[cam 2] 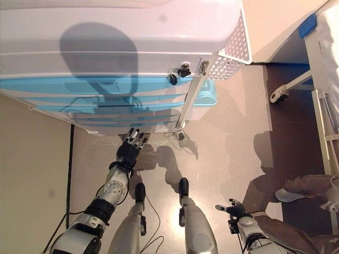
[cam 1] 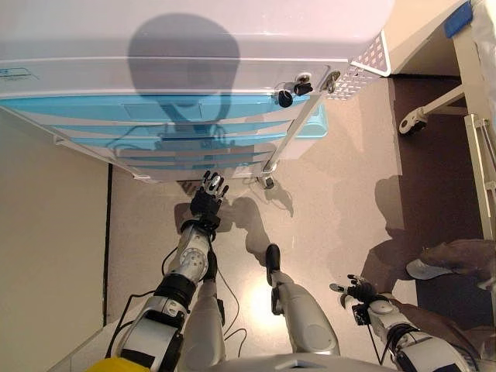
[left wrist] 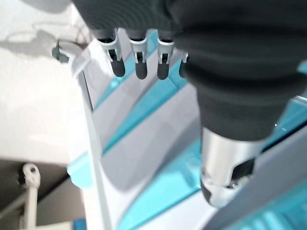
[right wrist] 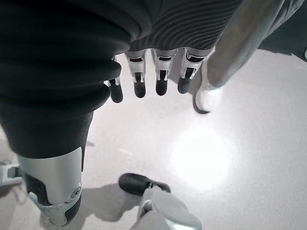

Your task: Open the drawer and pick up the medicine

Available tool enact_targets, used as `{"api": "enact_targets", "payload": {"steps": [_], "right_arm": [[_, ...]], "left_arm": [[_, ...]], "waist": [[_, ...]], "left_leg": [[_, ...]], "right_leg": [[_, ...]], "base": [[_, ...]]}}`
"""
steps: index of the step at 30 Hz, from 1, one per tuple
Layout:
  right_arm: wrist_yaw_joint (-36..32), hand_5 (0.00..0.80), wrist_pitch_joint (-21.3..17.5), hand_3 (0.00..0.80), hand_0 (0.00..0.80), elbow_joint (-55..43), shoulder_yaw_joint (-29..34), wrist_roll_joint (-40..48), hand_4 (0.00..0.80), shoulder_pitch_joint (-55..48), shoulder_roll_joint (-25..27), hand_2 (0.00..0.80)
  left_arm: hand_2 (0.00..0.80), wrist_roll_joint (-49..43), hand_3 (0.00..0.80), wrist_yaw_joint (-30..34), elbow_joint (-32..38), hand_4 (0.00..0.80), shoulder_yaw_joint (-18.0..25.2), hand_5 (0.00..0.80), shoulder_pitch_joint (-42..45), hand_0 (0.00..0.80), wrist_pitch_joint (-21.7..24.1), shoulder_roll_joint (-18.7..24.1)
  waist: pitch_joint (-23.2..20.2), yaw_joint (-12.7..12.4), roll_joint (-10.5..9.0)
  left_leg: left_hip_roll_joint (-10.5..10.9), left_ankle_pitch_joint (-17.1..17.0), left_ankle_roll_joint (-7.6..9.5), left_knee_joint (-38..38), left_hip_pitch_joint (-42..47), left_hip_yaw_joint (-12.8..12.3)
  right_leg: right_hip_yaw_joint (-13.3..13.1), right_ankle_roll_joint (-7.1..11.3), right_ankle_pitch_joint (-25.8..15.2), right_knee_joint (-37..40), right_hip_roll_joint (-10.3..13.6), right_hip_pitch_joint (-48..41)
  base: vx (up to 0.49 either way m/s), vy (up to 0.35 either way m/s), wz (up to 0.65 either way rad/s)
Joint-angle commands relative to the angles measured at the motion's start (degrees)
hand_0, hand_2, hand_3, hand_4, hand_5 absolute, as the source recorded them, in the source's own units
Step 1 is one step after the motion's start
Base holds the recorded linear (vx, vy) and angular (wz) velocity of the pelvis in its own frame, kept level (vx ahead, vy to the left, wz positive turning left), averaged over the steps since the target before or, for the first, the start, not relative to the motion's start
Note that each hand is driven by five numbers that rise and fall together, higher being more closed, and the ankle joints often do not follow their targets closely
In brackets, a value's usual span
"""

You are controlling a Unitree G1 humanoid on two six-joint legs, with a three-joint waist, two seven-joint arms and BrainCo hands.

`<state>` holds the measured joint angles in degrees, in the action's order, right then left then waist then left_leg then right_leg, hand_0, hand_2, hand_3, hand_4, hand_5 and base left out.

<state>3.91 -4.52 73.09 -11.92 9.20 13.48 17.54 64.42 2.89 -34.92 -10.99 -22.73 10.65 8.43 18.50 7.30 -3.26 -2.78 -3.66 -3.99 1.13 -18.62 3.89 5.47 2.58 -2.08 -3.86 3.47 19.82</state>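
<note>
Left hand (cam 1: 209,198): fingers (left wrist: 140,64) straight and slightly spread, holding nothing, raised in front of the lower drawers of the cart (cam 1: 194,46). From the head views the tips look close to the lowest blue drawer front (cam 1: 194,159), but contact can't be confirmed; the wrist view shows a gap between tips and the drawer faces.

Right hand (cam 1: 353,293): low at the robot's right side over the floor (cam 1: 341,194), fingers (right wrist: 139,84) relaxed and apart, nothing in them.

Cart: white top, stack of blue drawers (cam 2: 95,98) all flush and closed. White vertical rail (cam 1: 283,139) runs down its right front corner, with a black knob (cam 1: 286,98) near the top. A perforated white basket (cam 2: 233,50) hangs on the cart's right side. Small caster (cam 2: 181,135) under the corner.

Medicine: not visible in any view, neither hand has it.

Right of the scene: a bed frame (cam 1: 477,147) with a wheel (cam 1: 409,121), and a person's shoe (cam 1: 428,270) and trouser leg (cam 1: 465,256) just beyond the right hand.
</note>
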Motion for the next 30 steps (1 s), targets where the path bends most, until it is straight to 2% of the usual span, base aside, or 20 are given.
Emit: {"api": "enact_targets", "payload": {"steps": [1,13,30], "right_arm": [[-0.1,0.0,-0.7,0.0,0.0,0.4,-2.5,1.1,0.0,-0.5,-0.3,0.0],[-0.5,0.0,-1.4,0.0,0.0,0.4,-2.0,1.1,0.0,-0.4,-0.3,0.0],[-0.8,0.0,-1.8,0.0,0.0,0.8,-1.7,0.8,0.0,-0.8,-0.3,0.0]], "left_arm": [[0.0,1.6,0.0,2.5,3.1,0.0,1.7,0.0,-2.4,0.0,2.6,-0.9],[0.0,6.7,0.0,5.0,7.2,0.0,3.2,0.0,-2.0,0.0,3.2,-1.1],[0.0,7.7,0.0,5.4,9.6,0.0,4.5,0.0,-2.3,0.0,4.8,-0.2]], "waist": [[-2.7,0.4,-2.3],[-1.6,-0.3,-2.9],[-1.3,-0.5,-3.47]], "left_leg": [[1.6,2.1,1.8,0.2,-0.5,0.0],[1.8,2.4,1.8,0.9,-0.6,-0.1],[1.9,2.4,1.85,0.7,-0.4,-0.1]], "right_leg": [[-1.8,3.5,-2.4,-0.2,1.7,4.7],[-1.7,3.48,-2.5,-0.6,1.8,4.7],[-1.7,3.47,-2.6,-0.7,1.8,4.5]], "base": [[0.0,0.0,0.0],[0.0,0.0,0.0],[0.0,0.0,0.0]]}}
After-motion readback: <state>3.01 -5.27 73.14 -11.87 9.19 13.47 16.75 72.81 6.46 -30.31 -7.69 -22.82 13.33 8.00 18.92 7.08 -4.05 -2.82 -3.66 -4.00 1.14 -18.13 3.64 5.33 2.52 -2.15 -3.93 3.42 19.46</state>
